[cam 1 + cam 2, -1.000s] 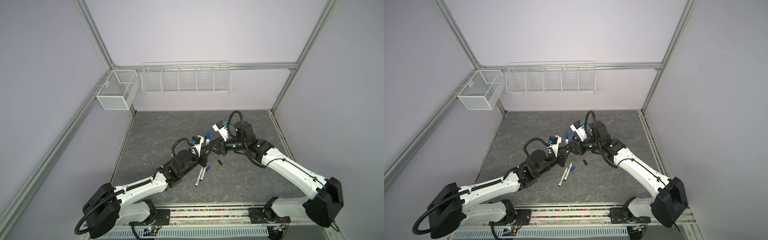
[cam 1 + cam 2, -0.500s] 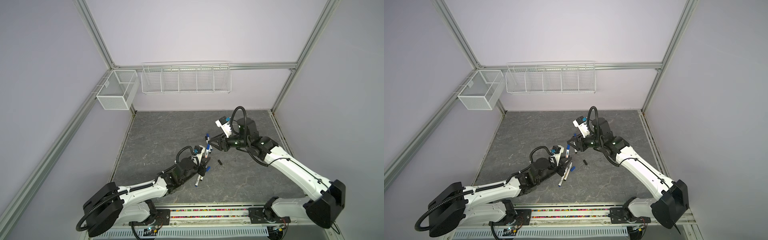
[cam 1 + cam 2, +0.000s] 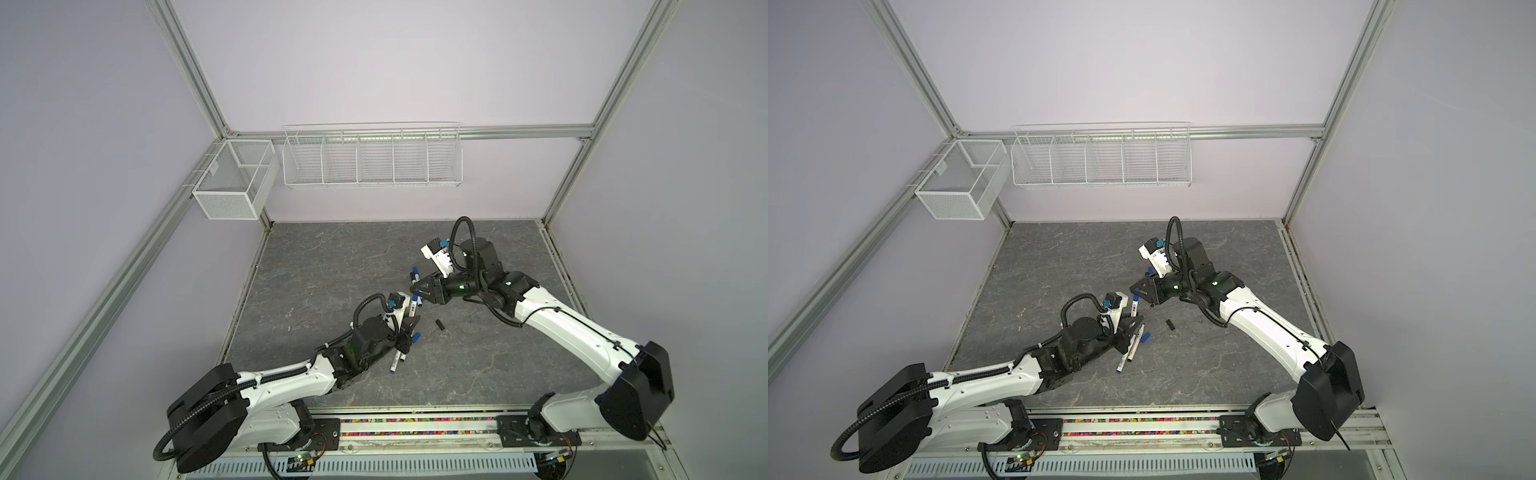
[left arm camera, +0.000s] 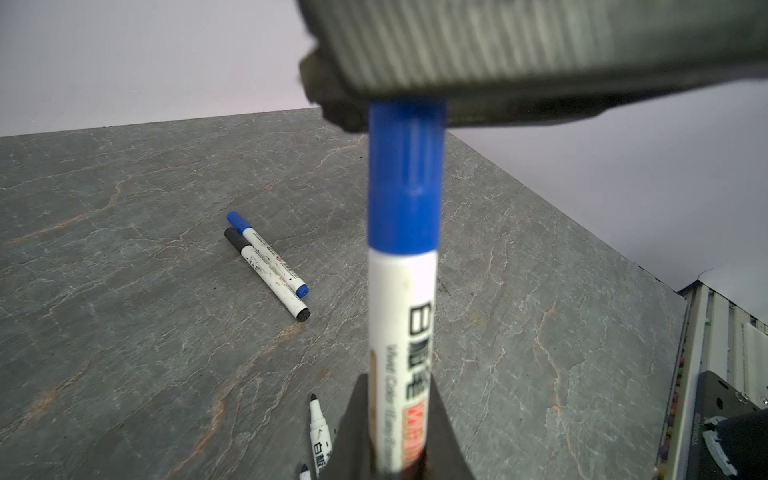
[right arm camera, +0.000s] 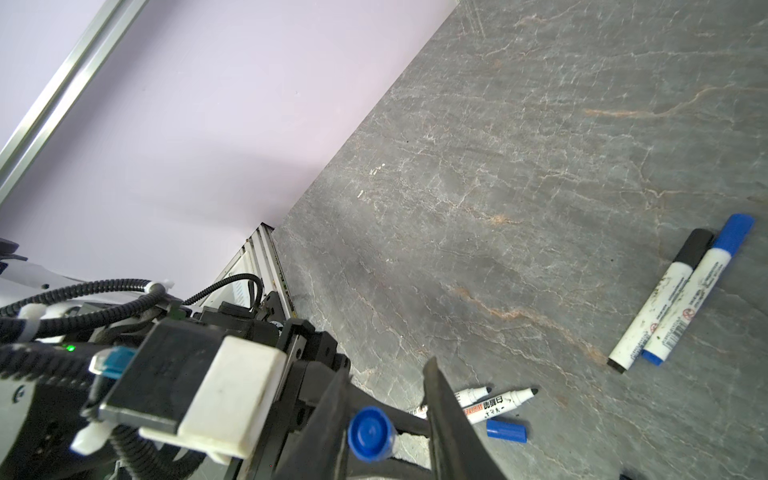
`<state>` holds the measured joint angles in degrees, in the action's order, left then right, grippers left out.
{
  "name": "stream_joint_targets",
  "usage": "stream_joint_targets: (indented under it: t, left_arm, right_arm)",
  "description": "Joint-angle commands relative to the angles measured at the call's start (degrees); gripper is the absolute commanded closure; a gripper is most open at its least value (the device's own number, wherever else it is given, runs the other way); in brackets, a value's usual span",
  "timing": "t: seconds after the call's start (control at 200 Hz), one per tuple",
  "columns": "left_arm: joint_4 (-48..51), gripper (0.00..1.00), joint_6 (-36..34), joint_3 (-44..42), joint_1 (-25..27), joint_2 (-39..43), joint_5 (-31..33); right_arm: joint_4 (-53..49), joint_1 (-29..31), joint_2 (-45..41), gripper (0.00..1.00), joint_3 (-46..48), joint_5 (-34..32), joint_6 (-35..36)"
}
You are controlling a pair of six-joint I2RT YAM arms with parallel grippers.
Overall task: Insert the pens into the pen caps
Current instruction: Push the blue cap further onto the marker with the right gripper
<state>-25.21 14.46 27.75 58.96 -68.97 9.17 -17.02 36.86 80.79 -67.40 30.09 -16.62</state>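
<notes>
My left gripper point(image 4: 397, 378) point(image 3: 409, 332) is shut on a white pen point(image 4: 401, 332) point(image 3: 1134, 308), held upright, with a blue cap point(image 4: 405, 187) on its upper end. My right gripper point(image 5: 384, 374) point(image 3: 415, 293) hangs right over that end. Its jaws stand apart on either side of the blue cap point(image 5: 370, 432), which lies against one finger, with a gap to the other. Two uncapped pens point(image 5: 494, 401) point(image 3: 397, 361) lie under the left gripper, with a loose blue cap point(image 5: 506, 431) point(image 3: 1145, 337) beside them. A loose black cap point(image 3: 439, 325) lies to their right.
Two capped pens point(image 5: 681, 291) point(image 4: 266, 257), one black and one blue, lie side by side on the grey slab point(image 3: 332, 266) behind the grippers. Wire baskets point(image 3: 372, 160) hang on the back wall. A rail point(image 3: 415, 428) runs along the front edge.
My left gripper has come down a little with the pen still in it. The right gripper has shifted slightly left above it, and its jaws have narrowed.
</notes>
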Motion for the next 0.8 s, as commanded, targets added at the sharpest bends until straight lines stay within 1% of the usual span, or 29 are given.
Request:
stream_joint_targets:
  t: [0.0,0.05,0.185,0.275,0.4,0.45,0.49,0.54,0.615,0.66,0.725,0.795]
  left_arm:
    - [-2.3,1.00,0.0,-0.2,0.4,-0.5,0.7]
    - [-2.3,1.00,-0.1,-0.1,0.4,-0.3,0.7]
    - [-2.5,1.00,0.0,0.2,0.4,-0.1,0.7]
    - [-3.9,1.00,0.0,0.3,0.4,0.1,0.8]
    - [-9.0,1.00,-2.5,1.8,0.4,0.8,2.3]
    - [-11.6,1.00,-2.8,3.0,0.4,1.2,4.8]
    - [-13.8,1.00,-3.6,4.1,0.2,1.4,7.0]
    - [-16.2,1.00,-6.1,5.7,-0.4,1.2,8.1]
    - [-16.5,1.00,-9.5,9.0,-1.3,0.7,10.4]
    - [-16.7,1.00,-11.5,10.7,-1.6,0.3,12.4]
    - [-16.9,1.00,-14.4,12.4,-1.7,-0.3,15.6]
    - [-17.2,1.00,-16.4,13.0,-1.7,-0.7,17.1]
  right_arm:
    - [1.2,0.7,-0.5,0.69,1.8,1.2,-0.9]
    - [1.3,0.8,-0.5,0.71,2.2,1.0,-0.9]
    - [1.8,0.9,-0.6,0.83,3.4,1.0,-1.1]
    - [1.6,0.9,-0.4,0.88,4.1,1.7,-0.9]
    - [0.3,0.9,1.0,0.91,5.6,5.3,-0.2]
    - [-0.7,1.0,2.3,0.92,6.3,7.5,0.3]
    - [-2.8,1.4,3.9,0.92,6.2,8.8,1.3]
    - [-7.4,2.2,6.2,0.93,5.3,9.1,3.7]
    - [-17.0,4.0,11.2,0.93,2.8,7.6,8.1]
    - [-21.1,5.1,13.9,0.93,1.8,5.6,9.7]
    - [-24.2,5.8,17.0,0.93,1.4,4.4,10.3]
    - [-23.0,5.6,17.8,0.93,2.6,4.0,8.6]
